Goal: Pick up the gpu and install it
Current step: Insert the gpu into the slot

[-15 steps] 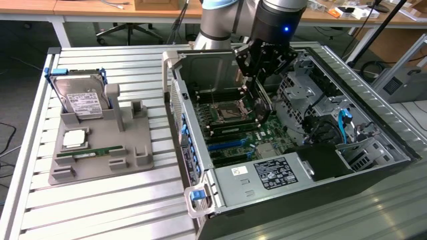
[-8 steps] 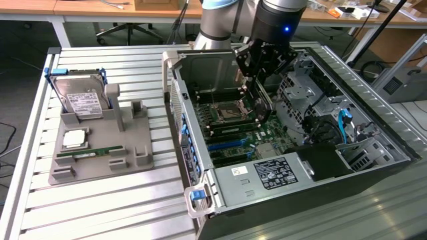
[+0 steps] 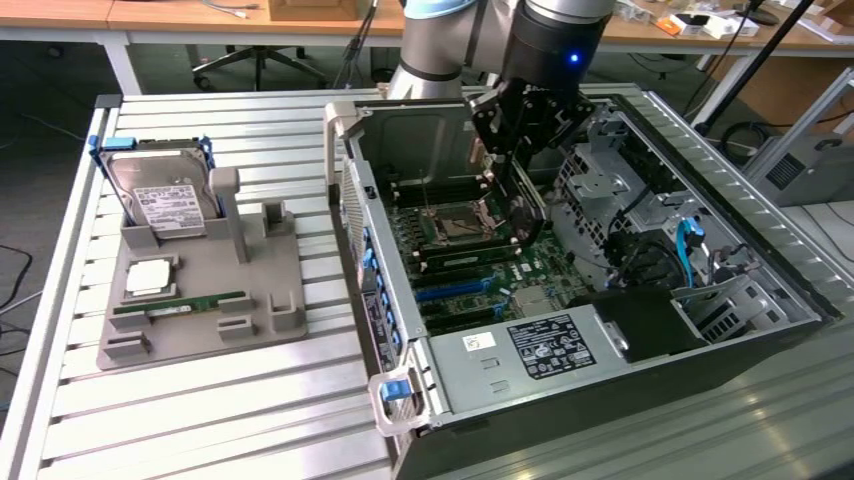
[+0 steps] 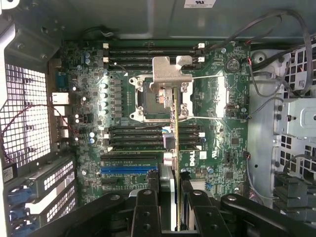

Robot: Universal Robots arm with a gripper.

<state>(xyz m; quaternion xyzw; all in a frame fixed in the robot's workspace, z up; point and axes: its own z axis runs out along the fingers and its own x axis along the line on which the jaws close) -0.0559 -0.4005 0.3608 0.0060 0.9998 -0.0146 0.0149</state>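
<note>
Slatted table (image 3: pixel 200 400), Dell motherboard (image 4: pixel 219 143), gpu (image 4: pixel 176 123) gripped

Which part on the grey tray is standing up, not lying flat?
The hard drive: silver with a white label, propped on edge in the blue bracket. The CPU chip and the memory stick both lie flat.

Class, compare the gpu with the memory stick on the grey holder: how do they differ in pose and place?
The gpu stands on edge, gripped by the jaws above the motherboard; the memory stick rests in the grey holder outside the case. The gpu carries a silver bracket; the memory stick shows none. Both are thin cards.
</note>
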